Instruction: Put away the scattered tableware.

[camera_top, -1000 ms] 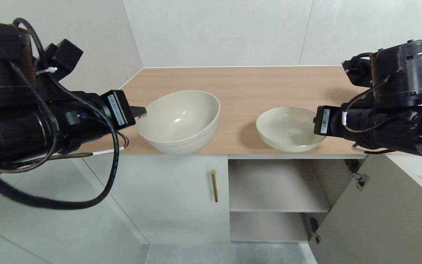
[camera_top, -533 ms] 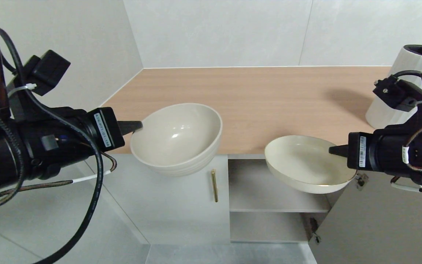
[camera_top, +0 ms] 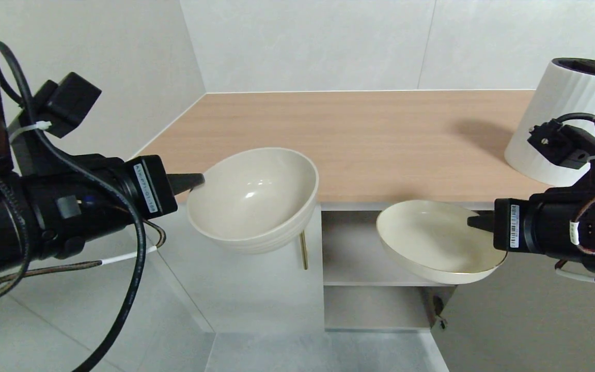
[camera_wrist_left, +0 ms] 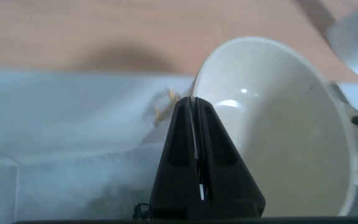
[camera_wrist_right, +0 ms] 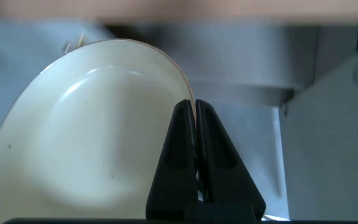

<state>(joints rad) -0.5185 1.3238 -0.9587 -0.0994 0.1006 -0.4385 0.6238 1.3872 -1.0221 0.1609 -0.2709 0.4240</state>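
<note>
The jaws of the left gripper (camera_top: 198,181) are pinched on the near rim of the deep bowl (camera_top: 256,199). In the left wrist view the two fingers of the left gripper (camera_wrist_left: 194,107) meet with the wall of the deep bowl (camera_wrist_left: 278,124) between them. The jaws of the right gripper (camera_top: 472,222) clamp the rim of the shallow bowl (camera_top: 432,240) in the same way, and the right wrist view shows the right gripper (camera_wrist_right: 195,109) closed over the edge of the shallow bowl (camera_wrist_right: 92,137).

Both dishes hang in the air, off the worktop (camera_top: 359,134). The deep bowl sits at centre left of the head view, in front of the closed cabinet door and hiding the top of its gold handle (camera_top: 304,256). The shallow bowl, tilted, sits at centre right, in front of the open compartment and about level with the upper shelf (camera_top: 349,253). The open door (camera_top: 535,320) fills the lower right. A white ribbed container (camera_top: 561,119) stands on the worktop at the upper right.

Judging by this, the pick-up is done for both pieces and the putting away is not. Neither bowl rests on a shelf yet. What seems left is to carry each into the compartment, set it down and let go.
</note>
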